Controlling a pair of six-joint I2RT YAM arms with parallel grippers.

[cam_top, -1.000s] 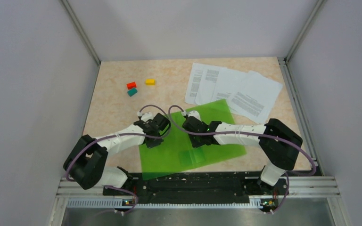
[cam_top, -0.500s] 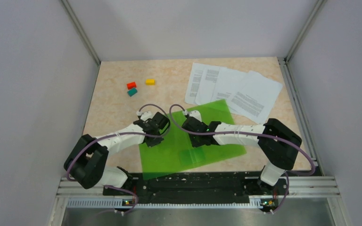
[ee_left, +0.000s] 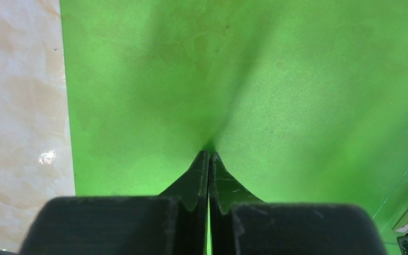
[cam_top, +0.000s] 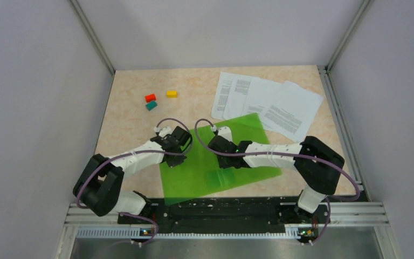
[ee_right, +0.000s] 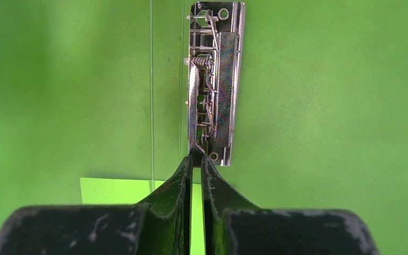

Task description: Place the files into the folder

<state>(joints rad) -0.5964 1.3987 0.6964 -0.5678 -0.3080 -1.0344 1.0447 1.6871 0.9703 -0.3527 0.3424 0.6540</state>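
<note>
The green folder [cam_top: 248, 135] lies open and flat on the table's near middle, its white label [cam_top: 219, 178] showing through the plastic. The files [cam_top: 269, 102], several white printed sheets, lie fanned out behind it at the back right. My left gripper [cam_top: 177, 144] is shut, its tips [ee_left: 209, 154] down on the folder's left half [ee_left: 297, 79], near its left edge. My right gripper [cam_top: 219, 144] is closed to a thin gap, its tips [ee_right: 197, 158] pinching the near end of the metal clip [ee_right: 218, 85] along the folder's spine [ee_right: 167, 79].
Three small blocks, red [cam_top: 150, 97], teal [cam_top: 151, 106] and yellow [cam_top: 171, 93], lie at the back left. Grey walls with metal posts enclose the table on three sides. The arms' base rail [cam_top: 221, 210] runs along the near edge.
My left gripper has shifted slightly left and back over the folder. The right gripper, folder and sheets have hardly moved.
</note>
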